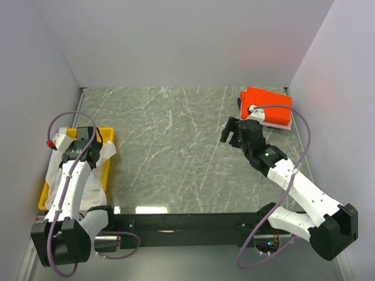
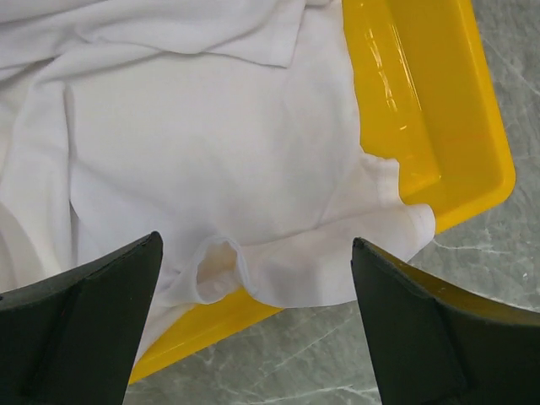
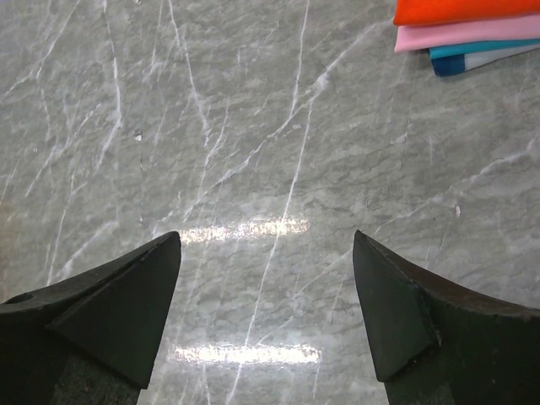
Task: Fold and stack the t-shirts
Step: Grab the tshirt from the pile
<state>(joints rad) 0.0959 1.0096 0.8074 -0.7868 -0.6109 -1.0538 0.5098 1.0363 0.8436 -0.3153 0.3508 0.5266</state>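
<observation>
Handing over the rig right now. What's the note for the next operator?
Left gripper: open, empty, hovering over the white t-shirt, which lies crumpled in the yellow tray.
Right gripper: open, empty, above the table.
Done: orange-red t-shirt, pink t-shirt and blue t-shirt are folded and stacked at the far right.
Left: lift out the white one, fold it, add it on top.

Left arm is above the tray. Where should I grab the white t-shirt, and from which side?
Take the white t-shirt by the sleeve that spills over the rim of the yellow tray. Come straight down from above with the open left gripper. The cuff there is rolled and raised, right between the jaws, while the rest lies flatter in the tray.
</observation>
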